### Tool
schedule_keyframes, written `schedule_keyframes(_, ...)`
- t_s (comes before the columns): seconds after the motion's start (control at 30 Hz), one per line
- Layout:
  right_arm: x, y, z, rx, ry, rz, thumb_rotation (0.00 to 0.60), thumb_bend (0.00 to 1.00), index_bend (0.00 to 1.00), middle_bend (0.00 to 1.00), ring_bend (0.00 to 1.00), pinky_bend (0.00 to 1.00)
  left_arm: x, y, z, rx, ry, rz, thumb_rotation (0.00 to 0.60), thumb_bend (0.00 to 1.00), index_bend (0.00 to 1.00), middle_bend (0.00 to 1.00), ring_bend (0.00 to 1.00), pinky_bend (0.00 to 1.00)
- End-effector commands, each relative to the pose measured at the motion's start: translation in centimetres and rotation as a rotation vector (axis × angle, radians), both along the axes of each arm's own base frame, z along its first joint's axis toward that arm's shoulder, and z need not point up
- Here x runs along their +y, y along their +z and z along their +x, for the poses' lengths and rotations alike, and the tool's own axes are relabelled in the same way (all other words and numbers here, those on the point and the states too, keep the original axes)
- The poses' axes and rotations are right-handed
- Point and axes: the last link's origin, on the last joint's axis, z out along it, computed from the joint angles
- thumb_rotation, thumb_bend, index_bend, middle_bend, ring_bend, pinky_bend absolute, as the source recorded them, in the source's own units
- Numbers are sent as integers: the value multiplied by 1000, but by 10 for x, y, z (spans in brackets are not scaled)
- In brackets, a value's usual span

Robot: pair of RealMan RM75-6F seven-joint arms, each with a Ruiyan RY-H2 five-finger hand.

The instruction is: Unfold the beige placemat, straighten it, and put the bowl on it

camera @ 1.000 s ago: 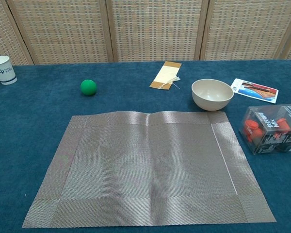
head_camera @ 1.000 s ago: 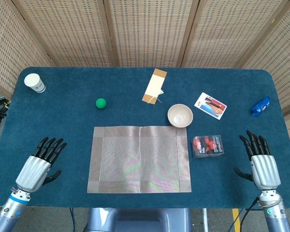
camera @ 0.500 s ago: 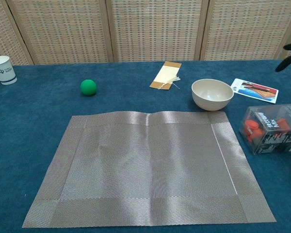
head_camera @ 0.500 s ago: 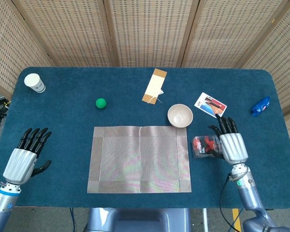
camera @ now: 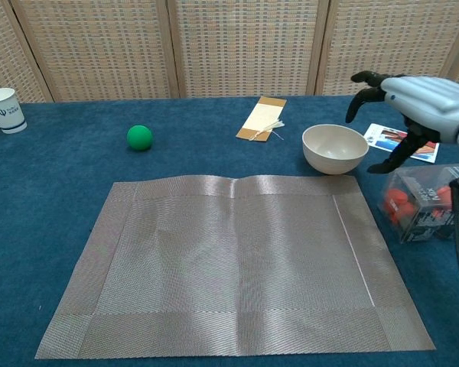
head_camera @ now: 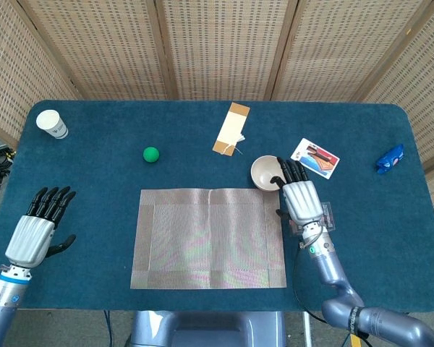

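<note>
The beige placemat (head_camera: pixel 210 237) (camera: pixel 233 264) lies unfolded and flat at the table's front middle. The cream bowl (head_camera: pixel 267 173) (camera: pixel 334 148) stands upright on the blue cloth just past the mat's far right corner. My right hand (head_camera: pixel 300 199) (camera: pixel 417 103) hovers over the bowl's right side, fingers spread, holding nothing. Its fingertips (head_camera: pixel 284 168) reach over the bowl's rim. My left hand (head_camera: pixel 35 231) is open above the table's front left, far from the mat; the chest view does not show it.
A clear box of red items (camera: pixel 432 202) sits right of the mat, under my right hand. A card (head_camera: pixel 317 157), a blue object (head_camera: pixel 390 158), a cardboard strip (head_camera: pixel 231 128), a green ball (head_camera: pixel 151 154) and a paper cup (head_camera: pixel 52 123) lie around the table (head_camera: pixel 94 181).
My right hand has swept left and forward from the table's right side, over the box, to the bowl's right side. My left hand moved slightly left. Mat and bowl are unmoved.
</note>
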Motion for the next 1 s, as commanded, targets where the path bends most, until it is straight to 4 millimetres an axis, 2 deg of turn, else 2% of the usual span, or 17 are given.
schedule_keyframes(0.03,-8,-12,11,9,-3,19,600,304,364,77,0,0,2,1,0,-3,-1,4,600,232,0,0,0,0)
schedule_keyframes(0.17,-13,-19,14,23,-11,33,600,346,362,77,0,0,2,1,-2,-10,1,3,600,232,0,0,0,0)
schedule_keyframes(0.57,-30,-34,4,39,-78,67,600,418,361,76,0,0,5,-1,-3,-10,7,-5,600,232,0,0,0,0)
schedule_keyframes(0.8,-44,-41,-3,39,-105,89,600,507,362,79,0,0,5,-1,-3,-6,9,0,600,232,0,0,0,0)
schedule_keyframes(1.0,-52,-49,-10,46,-117,112,600,527,365,81,0,0,7,0,-4,-14,19,13,600,232,0,0,0,0)
